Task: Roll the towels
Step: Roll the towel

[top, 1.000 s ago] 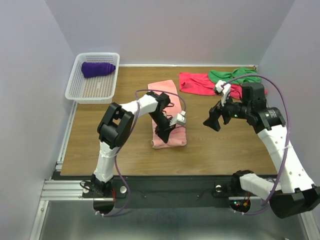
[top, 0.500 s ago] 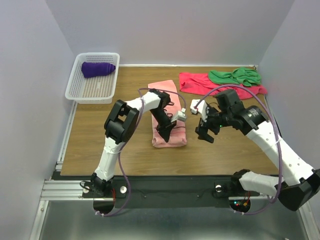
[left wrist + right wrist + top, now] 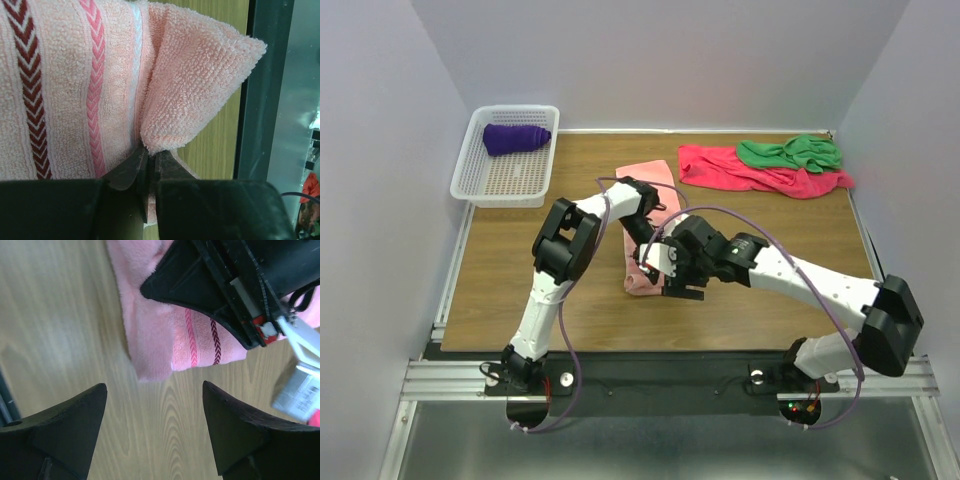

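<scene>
The salmon-pink towel [image 3: 646, 181] lies folded mid-table, with chevron stripes [image 3: 65, 90] across its near end. My left gripper [image 3: 651, 256] rests on it, and its jaws [image 3: 150, 159] are pinched on a raised fold of the cloth [image 3: 195, 80]. My right gripper [image 3: 680, 286] hovers open just past the towel's near corner [image 3: 150, 360], with bare wood between its fingertips [image 3: 154, 390]. The left gripper's body [image 3: 210, 285] fills the top of the right wrist view. The crimson towel [image 3: 720, 168] and green towel [image 3: 790, 152] lie crumpled at the back right. A rolled purple towel [image 3: 515, 137] sits in the basket.
The white mesh basket [image 3: 510, 180] stands at the back left corner. Walls close in on both sides and the back. The table's dark front rail [image 3: 262, 100] runs close to the towel's near end.
My right arm swung left from near the crimson towel to the salmon-pink towel's near end, jaws narrowing slightly. The left gripper stayed on the towel.
</scene>
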Tool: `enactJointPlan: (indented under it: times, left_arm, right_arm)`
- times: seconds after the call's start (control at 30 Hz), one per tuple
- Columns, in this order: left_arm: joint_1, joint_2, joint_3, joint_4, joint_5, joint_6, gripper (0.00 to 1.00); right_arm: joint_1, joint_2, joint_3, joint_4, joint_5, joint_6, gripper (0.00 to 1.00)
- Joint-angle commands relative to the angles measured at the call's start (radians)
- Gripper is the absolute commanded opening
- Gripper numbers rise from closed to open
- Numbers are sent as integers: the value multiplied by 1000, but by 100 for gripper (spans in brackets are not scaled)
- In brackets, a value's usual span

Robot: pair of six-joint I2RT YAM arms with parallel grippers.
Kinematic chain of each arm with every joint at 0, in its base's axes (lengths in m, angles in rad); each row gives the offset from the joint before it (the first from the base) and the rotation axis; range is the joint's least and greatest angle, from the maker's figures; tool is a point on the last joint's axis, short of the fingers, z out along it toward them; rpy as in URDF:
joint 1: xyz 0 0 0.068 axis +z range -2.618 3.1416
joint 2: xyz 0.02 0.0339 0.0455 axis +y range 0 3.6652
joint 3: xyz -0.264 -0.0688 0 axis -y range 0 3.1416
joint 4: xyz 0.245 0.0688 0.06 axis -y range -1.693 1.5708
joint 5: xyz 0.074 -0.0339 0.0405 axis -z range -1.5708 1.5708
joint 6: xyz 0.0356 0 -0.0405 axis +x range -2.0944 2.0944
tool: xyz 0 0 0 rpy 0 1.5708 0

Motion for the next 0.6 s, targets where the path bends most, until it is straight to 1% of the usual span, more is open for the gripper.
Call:
enactJointPlan:
  times: [0.0, 0.1, 0.33, 0.57]
  left_arm:
    - [4, 31, 13, 29, -56, 10, 15]
    - [11, 31, 18, 29, -59, 14, 17]
    - [13, 42, 39, 29, -64, 11, 20]
    - [15, 31, 30, 29, -65, 16, 23]
  right_arm:
    - [8, 32, -44, 211, 60, 49, 81]
    - [8, 39, -75, 274, 63, 80, 80]
    - [34, 79, -80, 285, 9, 125, 80]
    - [37, 122, -107, 342, 14, 145, 80]
